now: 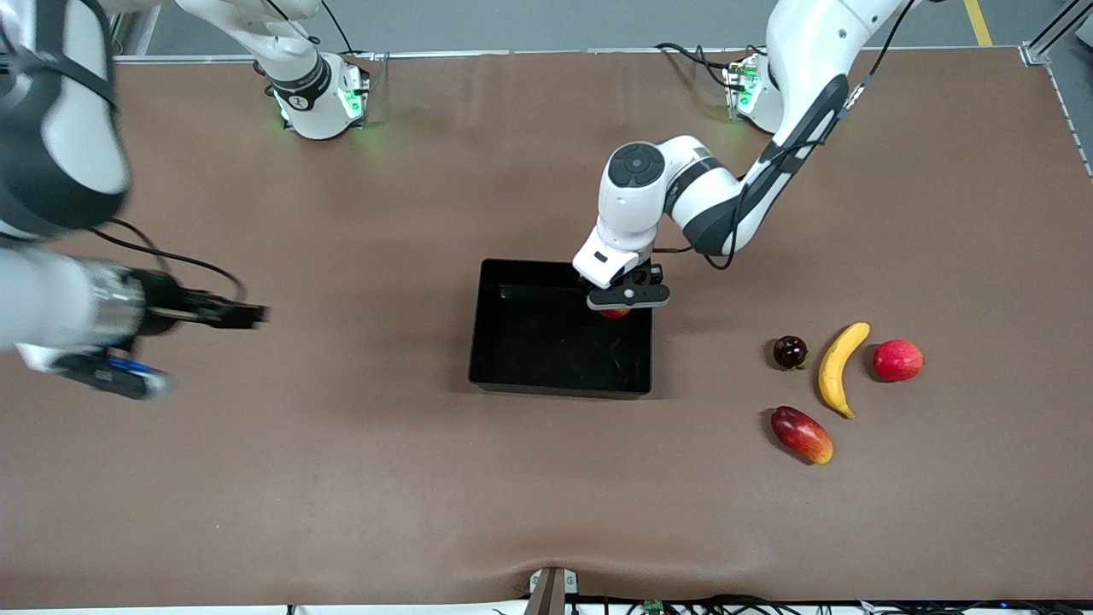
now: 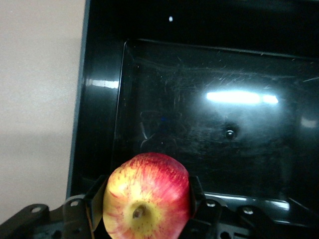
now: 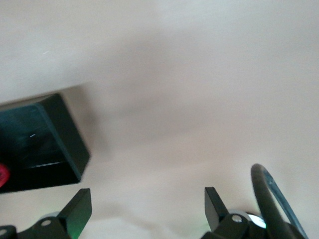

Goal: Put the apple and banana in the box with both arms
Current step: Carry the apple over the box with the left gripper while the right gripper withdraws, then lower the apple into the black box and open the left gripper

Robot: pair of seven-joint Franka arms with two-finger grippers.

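Left claw (image 2: 144,209) grips apple (image 2: 147,196) over box (image 1: 512,376); right claw (image 3: 144,209) gapes.

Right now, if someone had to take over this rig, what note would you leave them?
Left gripper: shut on the apple, hanging over the box at the corner toward the left arm's end, not yet let go.
Right gripper: open, holding nothing, up over bare table toward the right arm's end.
Banana: lying on the table toward the left arm's end, among a dark round fruit, a red round fruit and a mango. Untouched.
Done: apple picked up and carried to the box.
Left: drop the apple in, then fetch the banana and put it in the box.
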